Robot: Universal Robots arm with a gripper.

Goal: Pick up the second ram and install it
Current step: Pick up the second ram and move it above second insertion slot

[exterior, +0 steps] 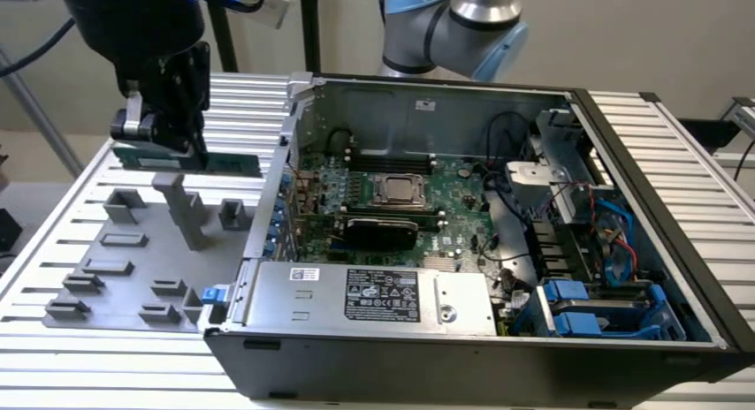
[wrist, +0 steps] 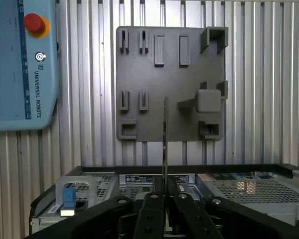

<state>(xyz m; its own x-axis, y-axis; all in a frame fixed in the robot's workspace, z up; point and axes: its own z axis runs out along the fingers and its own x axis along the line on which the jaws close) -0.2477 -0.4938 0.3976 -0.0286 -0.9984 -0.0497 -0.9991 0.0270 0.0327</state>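
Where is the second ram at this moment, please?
On the exterior view's left, the second ram hangs in the shut jaws above the grey fixture plate, just outside the open computer case.

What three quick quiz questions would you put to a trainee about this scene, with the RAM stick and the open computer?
1. True or false: the claw is shut on the second ram.
2. Where is the ram? A. seated inside the computer case. B. in the claw, over the grey fixture plate. C. lying loose on that plate.
3. In the exterior view, on which side of the plate does the case stand?
Key: 1 true; 2 B; 3 the exterior view's right.
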